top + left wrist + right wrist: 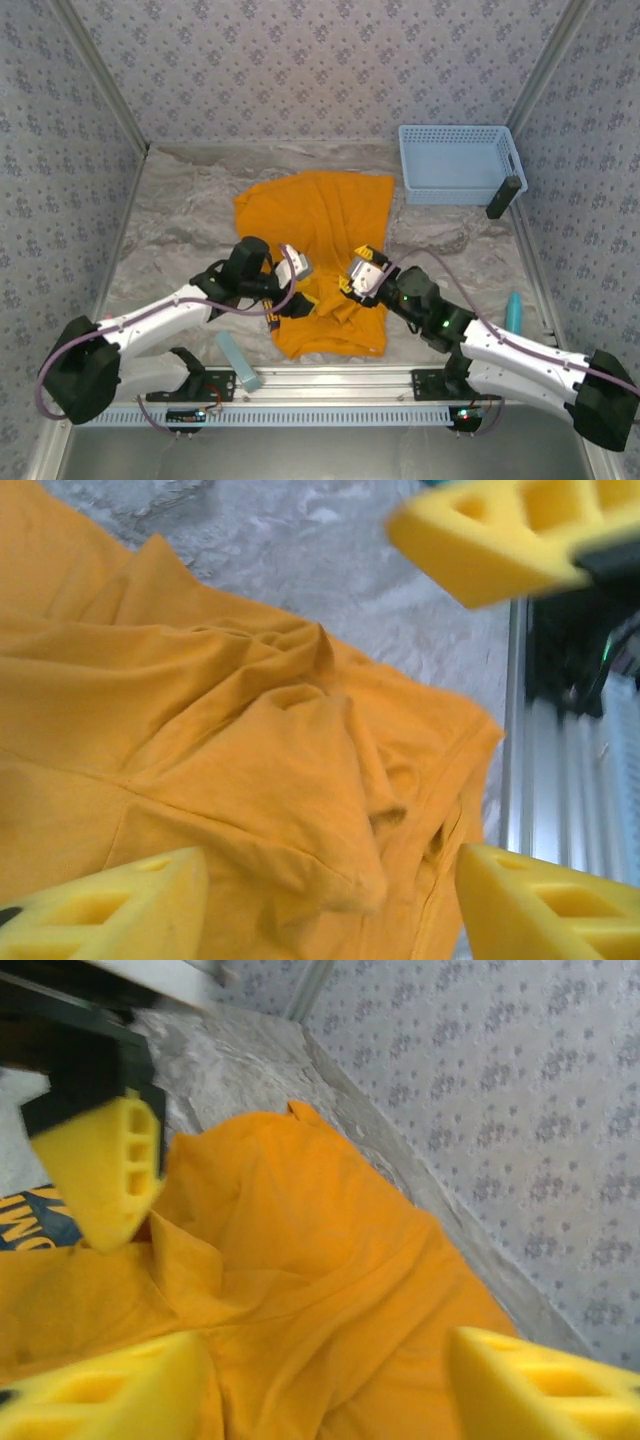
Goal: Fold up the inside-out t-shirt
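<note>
Your orange t-shirt point(325, 215) lies in the middle of the table point(180, 230), far half flat, near half bunched (no clean fold yet). The left gripper point(330, 900) and right gripper point(325, 1385) hang spread above it, holding nothing.

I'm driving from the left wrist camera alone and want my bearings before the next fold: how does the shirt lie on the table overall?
Observer: The t-shirt lies mid-table, spread flat at the far end and bunched at the near end between the two arms.
Operator: Whose is the yellow finger at my top right?
Observer: It belongs to the right gripper, which hangs open over the shirt's near right part.
Operator: Is any print showing?
Observer: Yes, pale yellow lettering on a dark patch peeks out beside a finger of the left gripper.
</note>
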Action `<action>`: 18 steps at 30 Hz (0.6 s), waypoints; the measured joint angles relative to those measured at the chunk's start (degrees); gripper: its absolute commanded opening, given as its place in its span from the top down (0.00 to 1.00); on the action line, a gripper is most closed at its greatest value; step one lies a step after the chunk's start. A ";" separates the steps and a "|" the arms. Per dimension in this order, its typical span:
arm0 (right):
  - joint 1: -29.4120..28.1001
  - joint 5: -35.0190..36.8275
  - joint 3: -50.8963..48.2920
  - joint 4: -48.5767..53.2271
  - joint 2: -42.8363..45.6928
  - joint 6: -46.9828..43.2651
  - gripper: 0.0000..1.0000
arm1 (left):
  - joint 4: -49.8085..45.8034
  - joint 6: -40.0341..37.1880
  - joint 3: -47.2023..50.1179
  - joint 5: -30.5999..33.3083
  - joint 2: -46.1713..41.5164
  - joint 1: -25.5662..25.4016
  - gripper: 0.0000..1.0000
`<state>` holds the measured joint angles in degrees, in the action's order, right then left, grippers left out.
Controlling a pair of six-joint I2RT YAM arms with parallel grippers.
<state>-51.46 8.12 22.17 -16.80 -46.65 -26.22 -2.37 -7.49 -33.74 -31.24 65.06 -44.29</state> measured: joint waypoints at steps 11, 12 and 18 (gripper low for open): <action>16.55 -1.44 10.25 19.34 -1.31 34.95 0.00 | 1.75 -4.44 2.12 29.05 4.22 -19.50 0.28; 16.94 -1.38 10.25 20.61 -1.40 36.48 0.00 | 2.34 -4.68 2.32 32.26 5.81 -21.16 0.29; 17.38 -0.55 10.25 23.12 -1.44 41.97 0.00 | 5.75 -5.38 2.32 48.48 12.72 -24.83 0.32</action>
<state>-34.09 7.57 32.42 6.33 -48.10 15.75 3.38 -12.86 -31.42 17.23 77.78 -69.12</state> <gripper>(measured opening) 0.997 0.697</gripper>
